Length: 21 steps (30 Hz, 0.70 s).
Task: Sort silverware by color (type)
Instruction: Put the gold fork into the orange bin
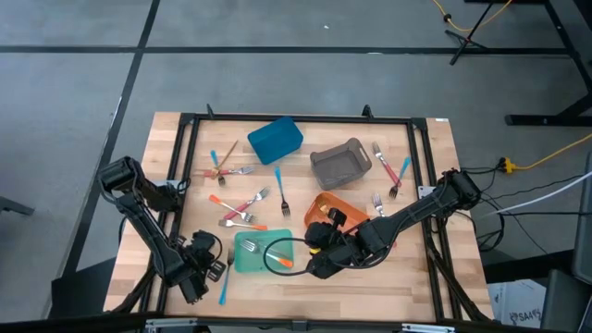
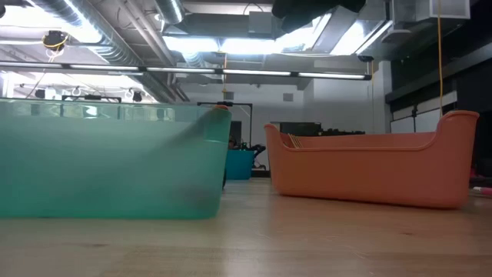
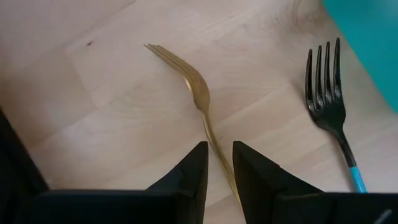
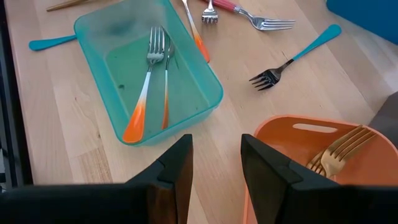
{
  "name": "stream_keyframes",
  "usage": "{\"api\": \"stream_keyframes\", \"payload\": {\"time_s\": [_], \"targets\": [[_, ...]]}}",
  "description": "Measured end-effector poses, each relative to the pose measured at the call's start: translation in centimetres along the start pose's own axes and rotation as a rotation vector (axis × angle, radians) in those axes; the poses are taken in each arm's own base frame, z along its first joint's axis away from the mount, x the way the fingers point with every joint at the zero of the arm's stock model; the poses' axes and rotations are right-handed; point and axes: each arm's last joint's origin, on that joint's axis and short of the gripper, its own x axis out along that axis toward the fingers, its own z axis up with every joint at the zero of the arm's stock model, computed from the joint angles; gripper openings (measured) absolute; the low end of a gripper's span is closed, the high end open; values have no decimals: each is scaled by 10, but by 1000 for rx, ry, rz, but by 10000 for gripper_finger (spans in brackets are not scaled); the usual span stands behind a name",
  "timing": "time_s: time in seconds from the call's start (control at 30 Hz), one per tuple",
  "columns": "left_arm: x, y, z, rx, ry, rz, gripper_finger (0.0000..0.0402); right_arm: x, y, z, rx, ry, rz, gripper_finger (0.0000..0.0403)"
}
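A gold fork (image 3: pixel 196 87) lies turned on its edge just over the wood, its handle running back between the fingers of my left gripper (image 3: pixel 221 155), which is not yet shut on it near the table's front left (image 1: pixel 205 273). Beside it lies a dark-tined fork with a blue handle (image 3: pixel 329 106). My right gripper (image 4: pixel 216 155) hangs open and holds nothing above the gap between the teal bin (image 4: pixel 149 68), which holds two orange-handled forks (image 4: pixel 146 87), and the orange bin (image 4: pixel 292 121), which holds gold forks (image 4: pixel 339 152). My left gripper has the gold fork's handle (image 3: pixel 214 146) between its two fingers, back from the tines. The fingers come steeply from above and lie across the handle. The tines point away from the gripper, low over the table; whether they touch the wood, I cannot tell.
A blue bin (image 1: pixel 275 139) and a grey bin (image 1: pixel 339 163) stand at the far middle. Loose forks with pink, orange and blue handles lie at the left middle (image 1: pixel 242 211), far left (image 1: pixel 222 171) and far right (image 1: pixel 393 171). A black frame (image 1: pixel 185 185) rims the table.
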Motion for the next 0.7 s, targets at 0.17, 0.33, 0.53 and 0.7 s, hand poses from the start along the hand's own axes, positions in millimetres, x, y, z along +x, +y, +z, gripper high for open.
{"api": "stream_keyframes", "payload": {"time_s": [0.17,0.33,0.53,0.7], "targets": [[5,3,0,-22,-5,5,69,0,0,0,2,-2,2,124],[16,7,0,-29,-2,-16,69,0,0,0,2,-2,2,124],[25,11,-1,-35,28,-29,69,0,0,0,2,-2,2,124],[26,11,-1,-35,33,-31,69,0,0,0,7,-2,3,124]]}}
